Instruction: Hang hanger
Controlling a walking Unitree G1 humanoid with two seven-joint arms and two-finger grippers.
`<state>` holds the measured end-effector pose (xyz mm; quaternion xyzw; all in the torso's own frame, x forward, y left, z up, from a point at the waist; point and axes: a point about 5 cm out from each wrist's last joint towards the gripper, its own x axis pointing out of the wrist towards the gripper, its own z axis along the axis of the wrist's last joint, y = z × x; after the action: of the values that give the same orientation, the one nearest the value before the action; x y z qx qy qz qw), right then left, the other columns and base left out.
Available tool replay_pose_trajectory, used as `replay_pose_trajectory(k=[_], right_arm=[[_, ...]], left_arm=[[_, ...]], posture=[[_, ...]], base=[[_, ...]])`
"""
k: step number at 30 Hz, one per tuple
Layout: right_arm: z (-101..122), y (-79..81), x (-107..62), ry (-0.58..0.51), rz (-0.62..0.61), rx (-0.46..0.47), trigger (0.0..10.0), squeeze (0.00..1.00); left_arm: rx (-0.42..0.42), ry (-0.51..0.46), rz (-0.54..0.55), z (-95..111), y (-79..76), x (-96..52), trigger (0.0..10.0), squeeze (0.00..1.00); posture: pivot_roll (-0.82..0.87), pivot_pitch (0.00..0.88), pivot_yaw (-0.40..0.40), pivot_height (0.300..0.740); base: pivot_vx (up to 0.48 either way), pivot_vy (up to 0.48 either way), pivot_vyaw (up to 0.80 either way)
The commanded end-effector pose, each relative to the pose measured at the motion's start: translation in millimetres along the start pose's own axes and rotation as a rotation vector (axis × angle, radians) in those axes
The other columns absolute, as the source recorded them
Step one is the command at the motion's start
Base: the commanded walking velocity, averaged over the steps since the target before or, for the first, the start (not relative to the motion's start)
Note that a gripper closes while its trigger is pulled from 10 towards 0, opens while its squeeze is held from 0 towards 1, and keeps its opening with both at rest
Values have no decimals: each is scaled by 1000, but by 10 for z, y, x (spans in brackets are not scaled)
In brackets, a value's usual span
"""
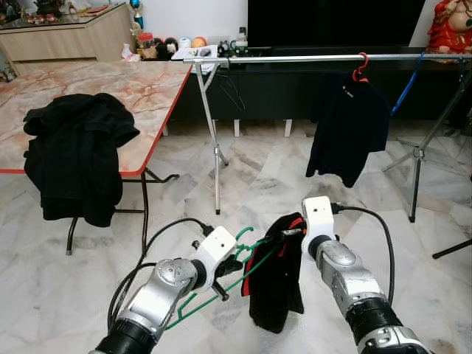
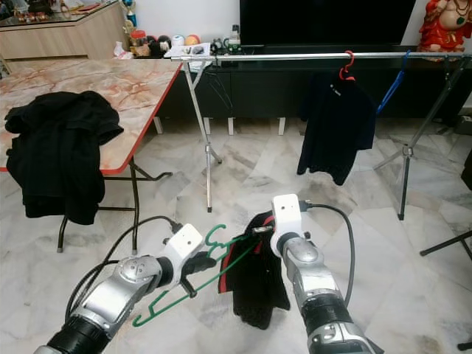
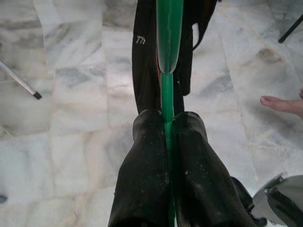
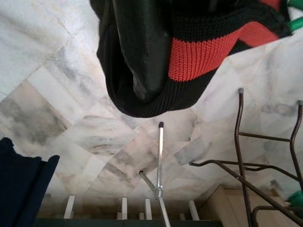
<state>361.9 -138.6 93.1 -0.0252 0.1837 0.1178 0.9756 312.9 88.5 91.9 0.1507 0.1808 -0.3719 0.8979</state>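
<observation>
The left gripper (image 1: 230,267) has its jaws closed on the wire of a green hanger (image 1: 221,291), which it holds low in front of the robot, well above the marble floor (image 1: 258,184); the left wrist view shows the two black fingers (image 3: 147,165) pinching the green wire between them. The right gripper (image 1: 295,230) is beside it, its jaws gripping the black garment with a red stripe (image 1: 274,276) at the garment's upper edge. One finger (image 4: 142,47) seems tucked inside the knitted cloth in the right wrist view. The garment hangs down in a bunch between the two arms and lies across the hanger near its hook (image 1: 243,236), but it does not look spread over the hanger's shoulders, so I judge the dressing of the hanger to be only partly done.

The clothes rail (image 1: 310,57) runs across the room well apart from the grippers, on tripod legs. A dark shirt on a red hanger (image 1: 346,125) is already up on it, near its right end, and a blue hanger (image 1: 405,85) hangs further along. The stretch of rail toward its left end is free.

To the left, a marble-patterned surface (image 1: 133,88) carries a heap of black clothes (image 1: 74,155) draped over its near edge.

What is left, by my reading: settle the garment on the green hanger, carry it to the rail, and hook it over the bar. A bare foot (image 3: 281,104) of a person is on the floor close by.
</observation>
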Motion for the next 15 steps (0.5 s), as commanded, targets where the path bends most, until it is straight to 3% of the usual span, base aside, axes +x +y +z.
replay_pose_trajectory(k=[1,7,15], right_arm=[[17,91,0,-6,47,-12,10000,0],[-43,234,-13,14,153,-115,10000,0],[-48,118,-1,19,67,-105,10000,0]], left_arm=[[4,-20,31,42,62,-10,10000,0],[-9,-77,11,118,24,4,10000,0],[-41,-180,-103,230,-76,-36,10000,0]], posture=[[113,54,53,740],[111,57,53,740],[113,57,51,740]], base=[[0,0,0],[0,0,0],[0,0,0]])
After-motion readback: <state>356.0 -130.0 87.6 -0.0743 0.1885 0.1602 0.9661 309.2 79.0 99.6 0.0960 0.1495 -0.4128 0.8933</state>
